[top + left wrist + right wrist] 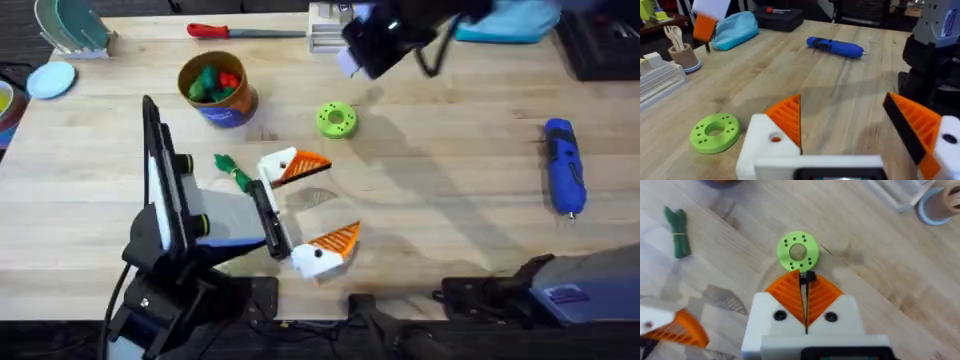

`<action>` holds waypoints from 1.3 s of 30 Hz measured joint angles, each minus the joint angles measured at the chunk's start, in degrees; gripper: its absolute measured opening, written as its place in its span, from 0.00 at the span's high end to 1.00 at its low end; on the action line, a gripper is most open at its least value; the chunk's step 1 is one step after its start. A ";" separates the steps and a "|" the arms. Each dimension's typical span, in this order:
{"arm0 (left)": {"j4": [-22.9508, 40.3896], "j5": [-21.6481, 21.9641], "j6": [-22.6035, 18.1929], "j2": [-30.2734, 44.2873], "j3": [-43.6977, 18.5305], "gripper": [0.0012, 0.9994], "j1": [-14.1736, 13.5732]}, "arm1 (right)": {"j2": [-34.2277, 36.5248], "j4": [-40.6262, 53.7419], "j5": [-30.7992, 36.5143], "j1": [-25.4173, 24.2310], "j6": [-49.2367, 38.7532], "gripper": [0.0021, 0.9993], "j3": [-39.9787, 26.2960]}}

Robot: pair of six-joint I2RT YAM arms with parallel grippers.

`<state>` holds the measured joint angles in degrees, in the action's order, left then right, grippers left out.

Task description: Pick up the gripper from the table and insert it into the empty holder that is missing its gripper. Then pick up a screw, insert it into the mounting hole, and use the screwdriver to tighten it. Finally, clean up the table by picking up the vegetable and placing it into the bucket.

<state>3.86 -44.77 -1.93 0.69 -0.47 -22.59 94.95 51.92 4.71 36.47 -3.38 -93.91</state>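
My left gripper point(335, 200) point(842, 105) is open above the table. Its far white holder point(280, 165) point(765, 142) carries the orange gripper point(308, 165) point(787, 117), and orange shows through its mounting hole. My right gripper point(805, 277) point(352, 65) point(705, 25) hangs high above the green disc point(797, 251), shut on a small black piece point(808, 276) that looks like a screw. The blue screwdriver point(563, 165) point(835, 47) lies at the right. The thin green vegetable point(232, 172) point(677, 232) lies beside the left claw. The bucket point(218, 90) stands behind it.
The bucket holds green and red toy foods. A red-handled tool point(240, 32) lies at the back edge. A blue pouch point(735, 27) and a tan pen cup point(684, 55) stand at the back. The green disc point(336, 120) point(715, 132) lies mid-table.
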 joint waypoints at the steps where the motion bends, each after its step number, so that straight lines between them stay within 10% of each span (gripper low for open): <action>1: 0.00 0.00 0.00 -0.01 0.00 0.01 0.00 | -1.82 0.51 0.00 0.00 0.00 1.00 0.00; 10: 0.00 0.00 0.00 0.00 0.00 0.01 0.00 | -15.25 8.50 0.00 0.00 0.92 1.00 0.11; 21: 0.00 0.02 0.02 -0.02 0.00 0.01 0.00 | -21.52 -6.17 -1.39 1.41 9.55 1.00 21.36; 39: 0.00 0.01 0.02 -0.01 0.00 0.01 0.00 | -15.36 -2.29 -3.06 17.39 12.61 1.00 11.03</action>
<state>3.86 -44.77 -1.91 0.68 -0.47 -22.59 79.59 49.64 1.65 53.86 9.23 -82.88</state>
